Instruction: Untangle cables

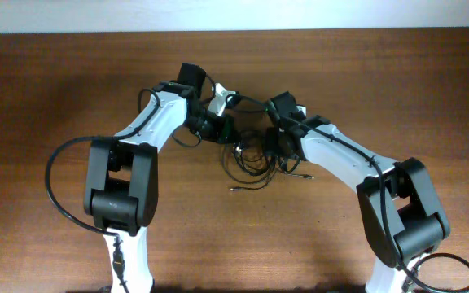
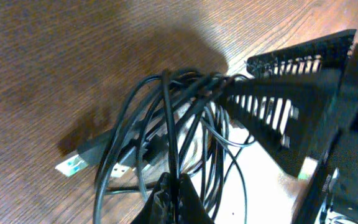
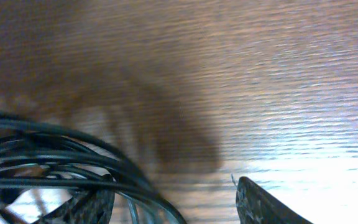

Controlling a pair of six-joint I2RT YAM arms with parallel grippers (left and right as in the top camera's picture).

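Slackness is the main trait to expect. From overhead, the thin black flexible cables (image 1: 255,161) lie as one loose knot of loops at the middle of the brown wood-grain table (image 1: 55,89). The left gripper (image 1: 218,129) is at their far left and the right gripper (image 1: 277,148) over their right edge. They should be light, soft and fairly slick, so a pull on one loop would likely drag the rest; a free end is the better hold. Two loose tails stray to the near side (how many cords there are cannot be counted)

In the left wrist view the cables (image 2: 166,124) bunch across the left gripper (image 2: 201,134). Its jaws stand apart, with strands hooked over the far fingertip (image 2: 253,68). Two silver-tipped plug ends (image 2: 70,165) lie on the left, likely firm places to pinch

In the right wrist view the right gripper (image 3: 176,208) has its jaws apart too. The cables (image 3: 55,158) curve over the left-hand finger (image 3: 92,208), with some between the jaws
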